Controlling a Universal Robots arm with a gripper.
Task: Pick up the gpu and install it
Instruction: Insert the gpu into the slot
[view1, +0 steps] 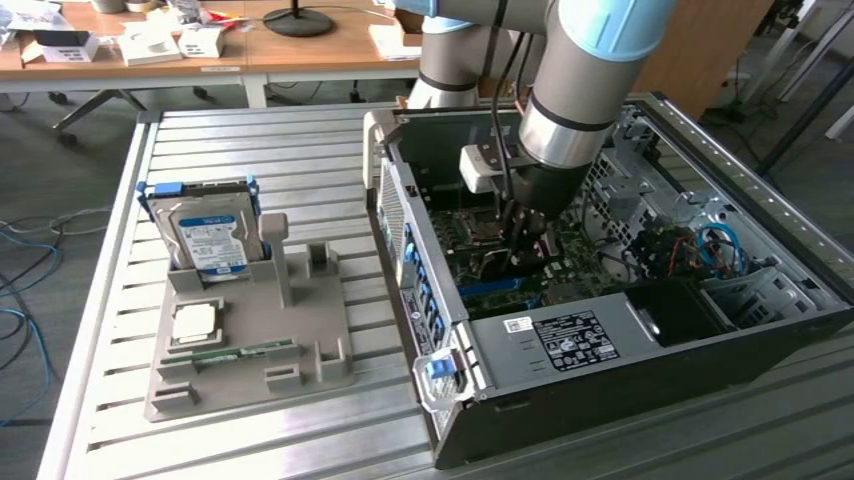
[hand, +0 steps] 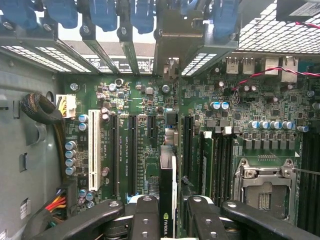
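Observation:
The gpu (hand: 167, 197) is a thin dark card seen edge-on, with a green logo near my fingers. Its metal bracket (hand: 172, 47) stands at the case's rear slot openings. My gripper (hand: 168, 220) is shut on the card, one black finger (hand: 145, 215) on each side of it. The card stands upright over the green motherboard (hand: 145, 100), between the long black expansion slots (hand: 131, 155) and the memory slots. I cannot tell whether its edge sits in a slot. In the exterior view the gripper (view1: 525, 235) reaches straight down into the open computer case (view1: 561, 340).
A white slot (hand: 93, 150), the processor socket (hand: 265, 187) and sleeved cables (hand: 45, 115) surround the card. On the slatted table, a grey holder (view1: 320, 330) carries a hard drive (view1: 207, 235), a processor chip (view1: 196, 322) and a green memory stick (view1: 234, 352).

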